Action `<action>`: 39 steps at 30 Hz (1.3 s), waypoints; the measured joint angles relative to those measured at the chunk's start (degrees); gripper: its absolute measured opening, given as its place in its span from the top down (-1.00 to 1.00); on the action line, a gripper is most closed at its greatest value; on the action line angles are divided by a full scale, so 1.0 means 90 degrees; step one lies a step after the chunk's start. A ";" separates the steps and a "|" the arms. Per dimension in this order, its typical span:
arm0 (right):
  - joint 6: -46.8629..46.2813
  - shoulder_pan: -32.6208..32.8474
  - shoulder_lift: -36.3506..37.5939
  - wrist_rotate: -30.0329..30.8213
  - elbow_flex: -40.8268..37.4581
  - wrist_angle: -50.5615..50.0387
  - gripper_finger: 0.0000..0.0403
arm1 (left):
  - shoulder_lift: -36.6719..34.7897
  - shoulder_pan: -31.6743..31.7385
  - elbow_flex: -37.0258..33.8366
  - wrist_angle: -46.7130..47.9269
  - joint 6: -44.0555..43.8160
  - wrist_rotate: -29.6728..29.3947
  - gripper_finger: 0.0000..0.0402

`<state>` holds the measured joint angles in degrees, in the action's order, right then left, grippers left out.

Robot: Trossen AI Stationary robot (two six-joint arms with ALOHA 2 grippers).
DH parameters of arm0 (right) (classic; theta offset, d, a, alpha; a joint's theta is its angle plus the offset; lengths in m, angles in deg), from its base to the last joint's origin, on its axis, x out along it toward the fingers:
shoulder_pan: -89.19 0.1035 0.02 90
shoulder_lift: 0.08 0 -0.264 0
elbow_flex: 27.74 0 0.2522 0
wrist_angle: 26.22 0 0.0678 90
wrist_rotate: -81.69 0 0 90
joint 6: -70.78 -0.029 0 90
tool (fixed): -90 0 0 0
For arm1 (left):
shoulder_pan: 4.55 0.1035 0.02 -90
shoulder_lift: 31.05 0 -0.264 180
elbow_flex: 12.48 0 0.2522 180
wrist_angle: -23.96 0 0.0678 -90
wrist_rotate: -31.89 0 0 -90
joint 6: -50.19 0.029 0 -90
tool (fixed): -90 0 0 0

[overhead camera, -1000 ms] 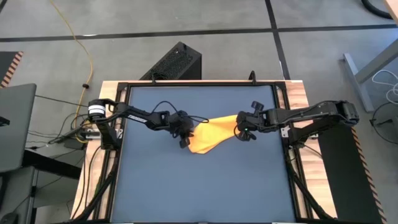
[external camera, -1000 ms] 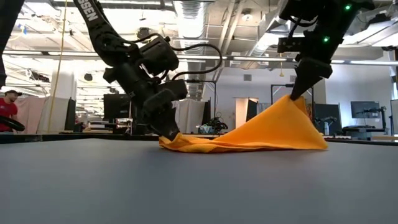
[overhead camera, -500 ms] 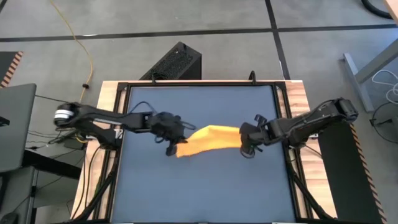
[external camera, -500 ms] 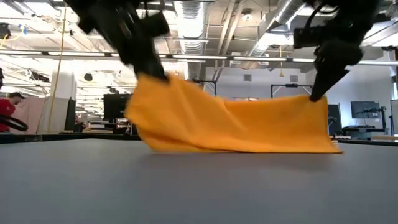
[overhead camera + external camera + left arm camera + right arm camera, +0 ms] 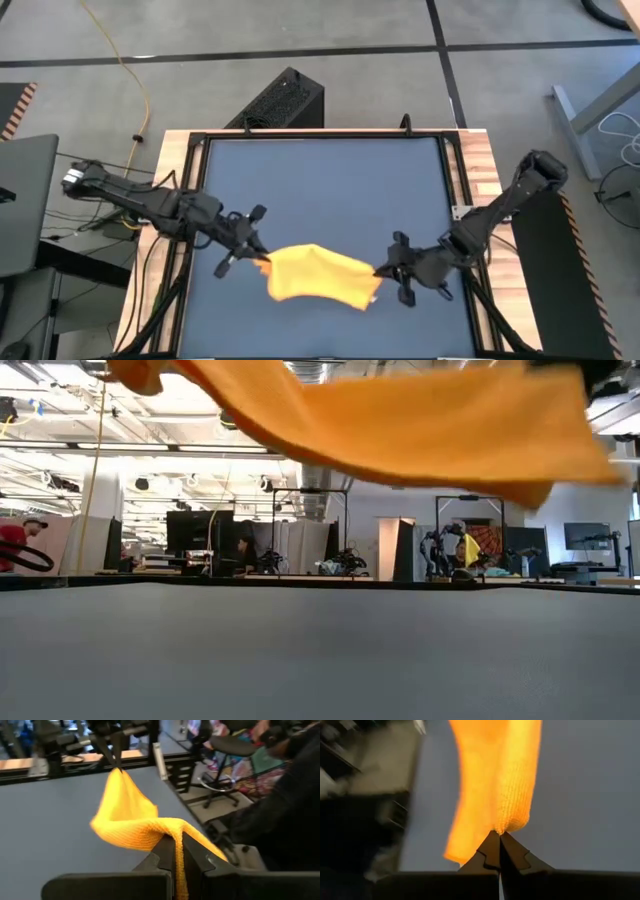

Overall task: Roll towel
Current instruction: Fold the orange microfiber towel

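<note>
Here the towel (image 5: 312, 276) hangs in the air over the near half of the dark blue surface (image 5: 325, 180), stretched between the two arms. On the towel's left end, the left claw (image 5: 256, 254) is clamped shut on a corner of the cloth — in its own wrist view the two dark fingers (image 5: 165, 851) meet with yellow fabric pinched between them, the towel (image 5: 132, 817) running away from them to the other arm's grip. From the table-level camera the towel (image 5: 400, 420) shows as a broad yellow band well clear of the surface (image 5: 320, 650), sagging a little in the middle and lower toward its right end. On the towel's right end, the right claw (image 5: 382, 272) is likewise closed on the cloth; its wrist view shows the fingertips (image 5: 499, 847) together on a bunched edge of the towel (image 5: 495, 780), which stretches away from them as a narrow folded strip. Beyond the far edge of the surface — behind the towel in the low view — a person (image 5: 14, 540) sits in the room.
</note>
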<state>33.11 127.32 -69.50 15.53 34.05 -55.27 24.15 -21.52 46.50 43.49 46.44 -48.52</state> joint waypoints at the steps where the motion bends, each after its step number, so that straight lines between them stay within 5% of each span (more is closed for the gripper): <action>1: 0.0000 0.0119 -0.0022 0.0121 0.0000 0.0245 0.93 | 0.0002 -0.0133 0.0000 -0.0016 -0.0052 -0.0029 1.00; 8: -0.0520 0.0707 -0.0698 -0.0023 0.0000 0.1565 0.92 | 0.0677 -0.1000 0.0000 -0.0063 -0.0962 -0.0112 1.00; 15: -0.0660 0.0480 -0.1277 -0.0689 0.0033 0.1780 0.92 | 0.1280 -0.1421 0.0000 -0.0555 -0.1032 -0.0158 1.00; 23: -0.0906 -0.0868 -0.1411 -0.0661 0.0046 -0.0401 0.92 | 0.1365 -0.0788 -0.0449 0.0519 -0.1702 -0.2468 1.00; 30: -0.0811 -0.2155 -0.1929 -0.0659 0.0044 -0.1280 0.86 | 0.1384 -0.0093 -0.1164 0.0403 -0.2432 -0.2774 1.00; 39: 0.0348 -0.3393 -0.2233 -0.0996 0.0044 -0.1303 0.49 | 0.1379 0.0588 -0.1299 0.0417 -0.2500 -0.3259 0.93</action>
<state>36.24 96.78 -89.60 6.56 34.45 -66.99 36.56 -16.22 34.80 47.25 23.94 -77.85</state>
